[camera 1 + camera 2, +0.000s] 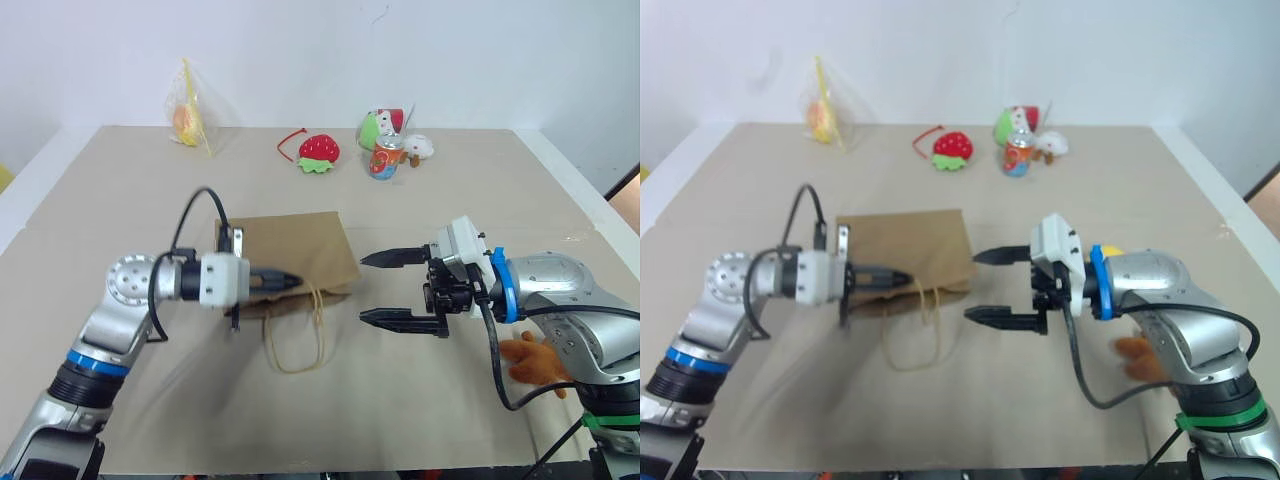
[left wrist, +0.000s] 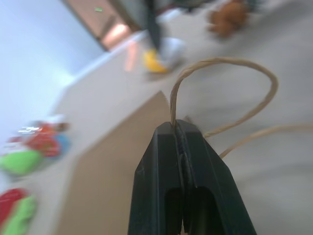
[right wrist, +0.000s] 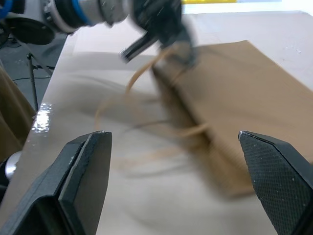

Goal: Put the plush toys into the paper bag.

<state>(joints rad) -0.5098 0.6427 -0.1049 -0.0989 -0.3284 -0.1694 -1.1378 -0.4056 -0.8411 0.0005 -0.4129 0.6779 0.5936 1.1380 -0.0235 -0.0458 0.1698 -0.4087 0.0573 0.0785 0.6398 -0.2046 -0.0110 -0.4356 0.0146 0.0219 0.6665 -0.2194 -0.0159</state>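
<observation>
The brown paper bag lies flat on the table with its mouth toward me. My left gripper is shut on one of its cord handles at the mouth edge. The other handle loop trails on the table. To the right of the bag, my right gripper hangs open and empty, pointing at the mouth. A brown plush toy lies under my right forearm. The white egg plush with a yellow top sits behind that arm, mostly hidden.
At the far edge of the beige table stand a clear plastic bag with yellow-orange contents, a red strawberry toy, a printed drink can and small green and white toys.
</observation>
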